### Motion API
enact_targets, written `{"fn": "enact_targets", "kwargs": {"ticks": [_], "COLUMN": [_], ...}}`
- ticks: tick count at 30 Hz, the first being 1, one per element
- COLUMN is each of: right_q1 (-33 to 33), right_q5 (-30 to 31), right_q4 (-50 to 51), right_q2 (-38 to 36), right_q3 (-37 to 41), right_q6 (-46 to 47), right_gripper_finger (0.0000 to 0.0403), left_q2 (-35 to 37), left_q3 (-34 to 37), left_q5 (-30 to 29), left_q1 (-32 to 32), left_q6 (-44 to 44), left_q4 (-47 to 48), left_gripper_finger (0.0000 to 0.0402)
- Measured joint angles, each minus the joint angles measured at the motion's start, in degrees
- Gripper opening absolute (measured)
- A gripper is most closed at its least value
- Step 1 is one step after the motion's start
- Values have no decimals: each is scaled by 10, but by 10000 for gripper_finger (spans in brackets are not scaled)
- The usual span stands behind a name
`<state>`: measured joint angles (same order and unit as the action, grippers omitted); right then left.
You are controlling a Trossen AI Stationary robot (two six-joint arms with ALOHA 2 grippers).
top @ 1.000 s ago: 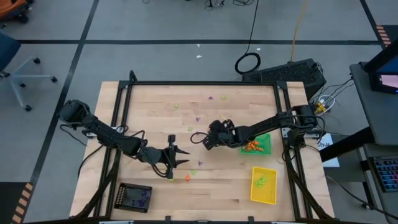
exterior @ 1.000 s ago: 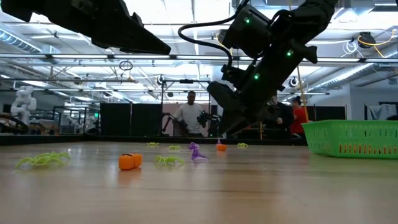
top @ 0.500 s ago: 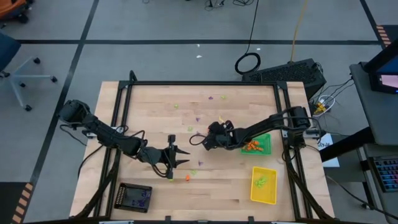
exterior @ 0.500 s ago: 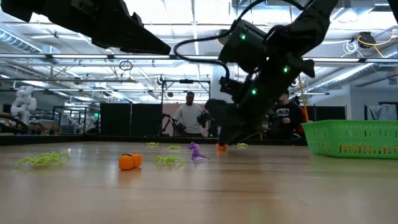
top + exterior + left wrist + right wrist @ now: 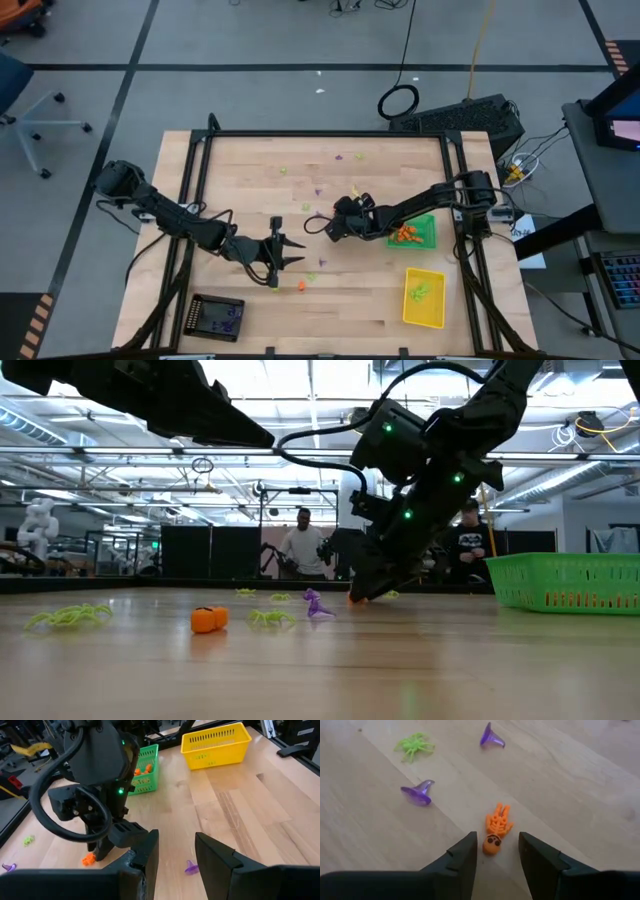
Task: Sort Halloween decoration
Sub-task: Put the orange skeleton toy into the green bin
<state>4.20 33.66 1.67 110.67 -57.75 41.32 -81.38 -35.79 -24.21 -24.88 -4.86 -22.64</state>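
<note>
My right gripper is low over the middle of the table, fingers spread, straddling the head of an orange skeleton trinket lying flat on the wood; nothing is pinched. Two purple witch hats and a green spider lie apart from it, with bare wood between. The right arm reaches in from the table's right edge, passing over the green tray holding orange pieces. The yellow tray sits nearer the front edge. My left gripper hangs over the front-left area, fingers apart and empty, near an orange piece. The black tray sits at the front-left corner.
</note>
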Motion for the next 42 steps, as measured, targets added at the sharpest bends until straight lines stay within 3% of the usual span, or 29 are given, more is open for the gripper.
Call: {"fn": "enact_targets", "kwargs": {"ticks": [10,24,33,42], "right_q1": [-1,1,11,44], "right_q5": [0,-4,-9,-10], "right_q4": [-6,-7,6,8], "right_q2": [12,12,-6,-69], "right_q3": [-1,-1,1,1], "right_q6": [-30,-66,-82,-118], "right_gripper_finger": [122,7,10,10], "left_q2": [0,0,0,0], "left_q3": [0,0,0,0], "left_q5": [0,0,0,0], "left_q1": [0,0,0,0], "left_q6": [0,0,0,1], "left_q4": [0,1,7,9], "left_gripper_finger": [127,127,127,127]}}
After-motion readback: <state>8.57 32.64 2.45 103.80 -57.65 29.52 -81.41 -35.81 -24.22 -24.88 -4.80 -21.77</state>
